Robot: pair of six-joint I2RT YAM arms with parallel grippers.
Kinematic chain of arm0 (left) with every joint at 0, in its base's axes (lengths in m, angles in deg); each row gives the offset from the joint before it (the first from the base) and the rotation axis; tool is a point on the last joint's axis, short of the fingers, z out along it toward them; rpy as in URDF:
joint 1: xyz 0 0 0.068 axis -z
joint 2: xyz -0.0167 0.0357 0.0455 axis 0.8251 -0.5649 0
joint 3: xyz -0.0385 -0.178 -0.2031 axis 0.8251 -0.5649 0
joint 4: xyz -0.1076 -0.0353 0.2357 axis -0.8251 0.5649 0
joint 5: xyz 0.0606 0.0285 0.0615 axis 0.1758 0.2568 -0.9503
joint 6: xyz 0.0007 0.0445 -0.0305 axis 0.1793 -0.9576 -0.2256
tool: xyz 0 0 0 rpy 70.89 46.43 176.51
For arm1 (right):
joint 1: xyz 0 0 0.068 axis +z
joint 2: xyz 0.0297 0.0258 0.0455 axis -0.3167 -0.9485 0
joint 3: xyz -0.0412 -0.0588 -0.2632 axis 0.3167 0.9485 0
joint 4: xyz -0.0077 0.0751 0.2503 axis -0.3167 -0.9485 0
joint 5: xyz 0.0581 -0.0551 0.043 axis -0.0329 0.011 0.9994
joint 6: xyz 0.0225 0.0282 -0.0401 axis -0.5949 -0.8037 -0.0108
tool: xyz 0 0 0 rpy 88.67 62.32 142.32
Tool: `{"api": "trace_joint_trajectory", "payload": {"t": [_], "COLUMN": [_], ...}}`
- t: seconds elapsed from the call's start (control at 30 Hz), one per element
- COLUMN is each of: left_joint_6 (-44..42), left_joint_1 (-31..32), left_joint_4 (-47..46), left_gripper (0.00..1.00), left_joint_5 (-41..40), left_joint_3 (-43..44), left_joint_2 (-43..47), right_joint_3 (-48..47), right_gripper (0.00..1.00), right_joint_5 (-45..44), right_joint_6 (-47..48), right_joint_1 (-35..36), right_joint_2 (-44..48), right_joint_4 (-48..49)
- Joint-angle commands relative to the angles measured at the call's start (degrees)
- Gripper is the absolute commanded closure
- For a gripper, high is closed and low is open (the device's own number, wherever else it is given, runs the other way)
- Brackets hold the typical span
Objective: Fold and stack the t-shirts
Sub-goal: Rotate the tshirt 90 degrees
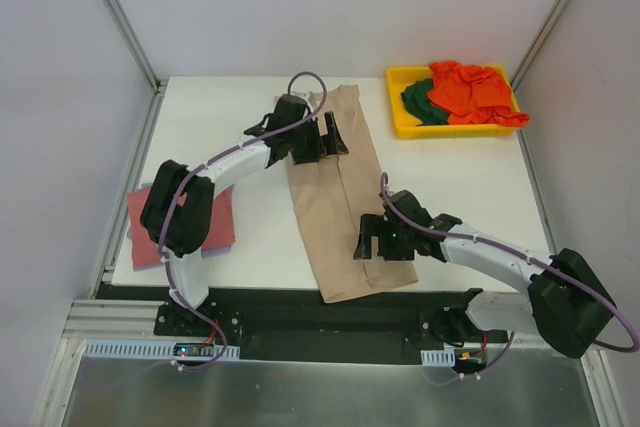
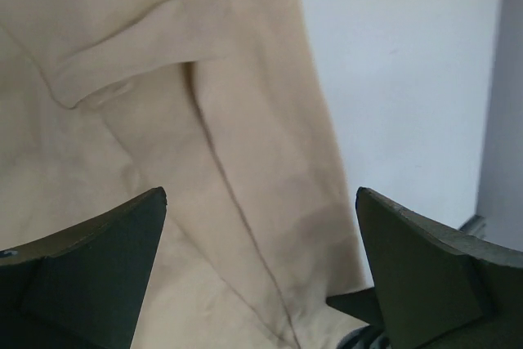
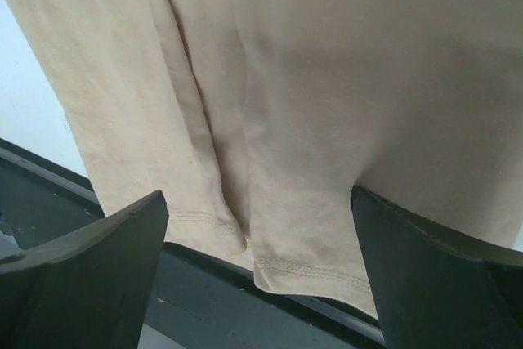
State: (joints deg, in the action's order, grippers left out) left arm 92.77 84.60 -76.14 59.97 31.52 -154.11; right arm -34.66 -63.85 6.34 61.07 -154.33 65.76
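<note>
A tan t-shirt (image 1: 338,197) lies folded into a long strip down the middle of the table, its hem hanging over the near edge. My left gripper (image 1: 325,139) is open above its far end; the left wrist view shows the tan cloth (image 2: 204,169) and a folded sleeve between my fingers. My right gripper (image 1: 383,244) is open over the near end; the right wrist view shows the stitched hem (image 3: 310,267) between the fingers. A dusty-red shirt (image 1: 150,222) lies on a lavender one (image 1: 222,232) at the left edge. Orange-red (image 1: 470,92) and dark green (image 1: 422,102) shirts sit in the bin.
A yellow plastic bin (image 1: 400,125) stands at the far right corner of the white table (image 1: 220,117). A black rail (image 1: 300,312) runs along the near edge under the shirt's hem. Grey walls enclose the table on three sides.
</note>
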Motion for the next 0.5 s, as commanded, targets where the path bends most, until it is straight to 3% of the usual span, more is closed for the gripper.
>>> {"api": "trace_joint_trajectory", "payload": {"t": [0.0,0.27,0.47], "left_joint_6": [0.30,-0.40,-2.42], "left_joint_1": [-0.78,-2.88,-5.96], "left_joint_4": [2.07,7.42,11.82], "left_gripper": [0.01,0.01,0.01], "left_joint_5": [-4.03,-7.11,-4.57], "left_joint_3": [-1.71,9.78,20.17], "left_joint_2": [-7.71,-19.31,-26.79], "right_joint_3": [0.17,-2.37,-6.59], "right_gripper": [0.04,0.04,0.04], "right_joint_5": [3.24,6.23,5.18], "right_joint_6": [-0.95,-2.70,-4.90], "right_joint_1": [0.02,1.95,3.80], "right_joint_2": [-1.71,-10.05,-16.13], "right_joint_4": [3.53,6.69,10.30]}}
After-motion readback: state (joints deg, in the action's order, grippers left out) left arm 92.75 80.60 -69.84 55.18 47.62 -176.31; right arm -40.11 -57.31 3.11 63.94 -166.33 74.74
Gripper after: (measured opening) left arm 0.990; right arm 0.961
